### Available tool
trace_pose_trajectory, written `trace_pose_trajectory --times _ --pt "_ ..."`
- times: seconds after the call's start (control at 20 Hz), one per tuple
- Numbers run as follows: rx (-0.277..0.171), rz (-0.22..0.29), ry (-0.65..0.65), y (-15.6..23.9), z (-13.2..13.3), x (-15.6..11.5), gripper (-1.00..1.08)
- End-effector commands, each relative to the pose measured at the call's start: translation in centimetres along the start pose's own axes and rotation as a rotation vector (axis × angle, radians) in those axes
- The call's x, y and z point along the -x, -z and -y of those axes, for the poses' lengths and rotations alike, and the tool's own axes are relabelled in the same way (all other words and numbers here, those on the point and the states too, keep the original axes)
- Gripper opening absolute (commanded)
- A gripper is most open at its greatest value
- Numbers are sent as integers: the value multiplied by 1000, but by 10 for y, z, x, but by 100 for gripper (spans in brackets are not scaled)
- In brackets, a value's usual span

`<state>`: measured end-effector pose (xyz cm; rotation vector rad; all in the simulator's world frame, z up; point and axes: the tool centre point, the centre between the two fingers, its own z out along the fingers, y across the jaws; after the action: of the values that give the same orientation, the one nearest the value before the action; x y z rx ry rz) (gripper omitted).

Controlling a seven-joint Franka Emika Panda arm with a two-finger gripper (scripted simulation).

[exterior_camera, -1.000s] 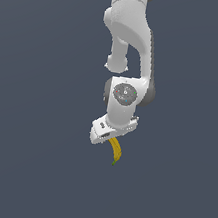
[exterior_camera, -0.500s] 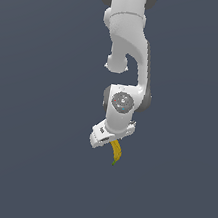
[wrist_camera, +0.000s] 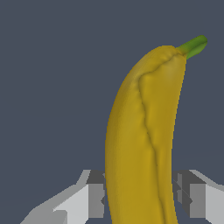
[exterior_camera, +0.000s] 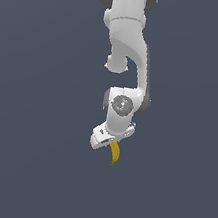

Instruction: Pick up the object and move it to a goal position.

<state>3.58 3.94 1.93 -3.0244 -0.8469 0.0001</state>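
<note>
Yellow banana (wrist_camera: 144, 144), green tip (wrist_camera: 194, 45)

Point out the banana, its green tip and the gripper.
banana (wrist_camera: 140, 144): wrist view, middle of the yellow body.
green tip (wrist_camera: 194, 46): wrist view, the stem end.
gripper (exterior_camera: 109, 140): exterior view, between the fingertips, at the banana's top.

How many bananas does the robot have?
1. The yellow banana is pinched in the gripper, lying flat with its green tip pointing to the front. No other banana shows in either view.
</note>
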Motion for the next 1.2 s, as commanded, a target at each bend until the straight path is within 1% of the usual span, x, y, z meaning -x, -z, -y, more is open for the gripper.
trace_pose_trajectory --times 0.0,0.35,0.6,0.9,1.15 --pt "1 0 -3 -1 -2 1 -100" --pt "0 0 0 1 0 0 -100" --pt "0 0 0 12 4 1 -100" --pt "1 0 0 41 15 3 -100" --pt "1 1 0 80 30 6 -100"
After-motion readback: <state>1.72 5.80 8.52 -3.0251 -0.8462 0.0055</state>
